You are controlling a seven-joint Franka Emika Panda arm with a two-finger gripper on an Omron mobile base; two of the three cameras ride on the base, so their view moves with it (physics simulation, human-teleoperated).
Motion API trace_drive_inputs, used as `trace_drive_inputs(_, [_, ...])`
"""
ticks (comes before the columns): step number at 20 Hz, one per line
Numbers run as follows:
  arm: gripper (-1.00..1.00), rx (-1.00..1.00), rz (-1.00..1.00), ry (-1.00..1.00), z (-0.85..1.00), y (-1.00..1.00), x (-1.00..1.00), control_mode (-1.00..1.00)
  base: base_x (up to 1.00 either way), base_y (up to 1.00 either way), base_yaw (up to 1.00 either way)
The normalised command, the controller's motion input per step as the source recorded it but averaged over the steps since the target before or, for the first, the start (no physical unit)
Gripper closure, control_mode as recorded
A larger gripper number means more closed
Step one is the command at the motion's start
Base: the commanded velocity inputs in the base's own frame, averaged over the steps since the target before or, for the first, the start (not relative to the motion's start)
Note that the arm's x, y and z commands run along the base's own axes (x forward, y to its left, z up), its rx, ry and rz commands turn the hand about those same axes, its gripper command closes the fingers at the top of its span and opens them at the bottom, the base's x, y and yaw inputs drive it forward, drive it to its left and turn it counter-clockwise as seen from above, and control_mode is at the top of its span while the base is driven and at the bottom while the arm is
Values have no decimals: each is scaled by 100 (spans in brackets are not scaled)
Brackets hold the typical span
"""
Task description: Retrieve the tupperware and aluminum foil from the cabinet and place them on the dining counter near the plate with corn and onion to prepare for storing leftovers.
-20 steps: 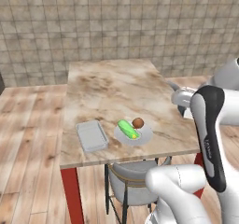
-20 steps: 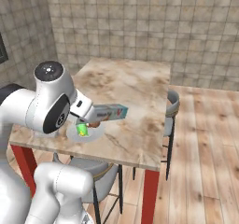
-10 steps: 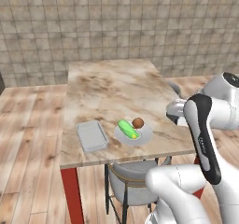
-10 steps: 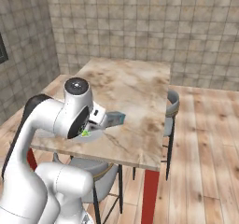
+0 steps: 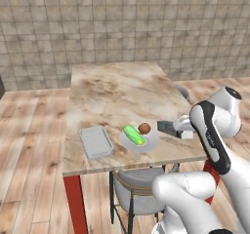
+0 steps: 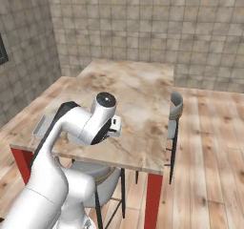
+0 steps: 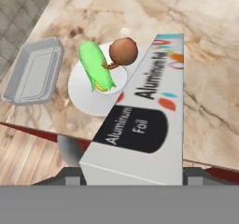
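My gripper (image 7: 133, 174) is shut on the aluminum foil (image 7: 149, 106), a long white box with a dark "Aluminum Foil" label, held low over the dining counter (image 7: 210, 55) just right of the plate (image 7: 93, 101). The corn (image 7: 95, 69) and the onion (image 7: 123, 50) lie on that plate. The tupperware (image 7: 32, 71) rests on the counter left of the plate. From the left base view the foil's dark end (image 5: 168, 127) pokes out of the gripper (image 5: 183, 129), beside the plate (image 5: 152, 143), corn (image 5: 133, 134), onion (image 5: 144, 128) and tupperware (image 5: 96, 141). I cannot tell whether the box touches the counter.
A grey chair (image 5: 134, 189) is tucked under the counter's near edge, and another chair (image 6: 175, 111) stands at its right side. The far half of the marbled top (image 5: 117, 87) is bare. A tiled wall runs behind, with wooden floor all around.
The arm has swung down and toward the counter's front right, lowering the foil box beside the plate. The plate, corn, onion and tupperware have stayed put.
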Motion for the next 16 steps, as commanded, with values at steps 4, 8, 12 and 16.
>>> trace_drive_inputs(4, [100,-1,10,0,-32,0,38,-100,0,0,0])
trace_drive_inputs(8, [100,0,0,0,-31,-6,31,-100,0,0,0])
trace_drive_inputs(12, [100,0,-1,0,-35,-20,21,-100,0,0,0])
trace_drive_inputs(16, [100,0,-8,-2,-34,-26,4,-100,0,0,0])
